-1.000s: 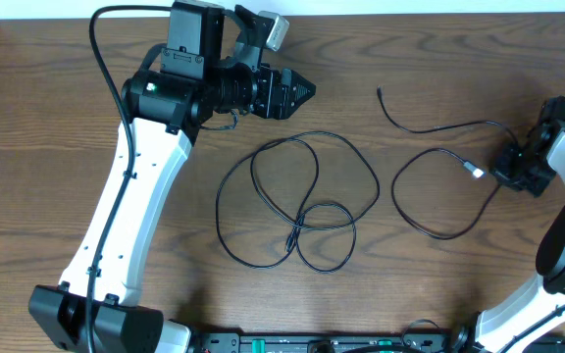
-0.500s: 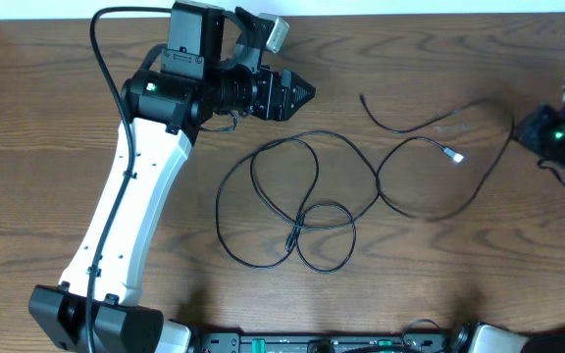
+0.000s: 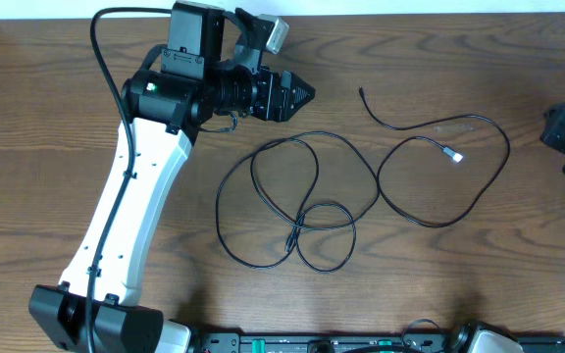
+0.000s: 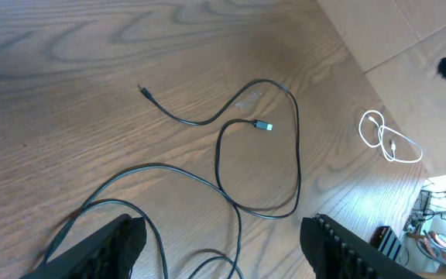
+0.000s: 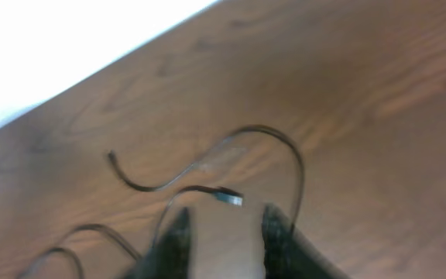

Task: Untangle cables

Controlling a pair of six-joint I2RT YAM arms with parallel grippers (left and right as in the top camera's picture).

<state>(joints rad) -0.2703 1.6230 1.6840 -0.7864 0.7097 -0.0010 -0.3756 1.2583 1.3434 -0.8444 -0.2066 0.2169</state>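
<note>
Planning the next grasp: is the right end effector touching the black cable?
Apart. The overhead view shows bare tabletop between the right end effector and the nearest loop of the black cable.

Cables (image 3: 300, 218) black; one plug tip (image 3: 452, 155) silver-white, right of the left claw (image 3: 310, 92). Table (image 3: 47, 118) under the claw brown, wavy wood grain. Left arm (image 3: 140, 186) white, claw black.

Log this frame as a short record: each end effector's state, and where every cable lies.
Left end effector: open, empty, near the table's far edge
Right end effector: fingers apart, nothing between them, view blurred
Centre black cable: loose overlapping loops on the table
Right black cable: one open loop, plug end inside it, meeting the centre loops at one side
White cable: small coil on the table, by its edge
</note>
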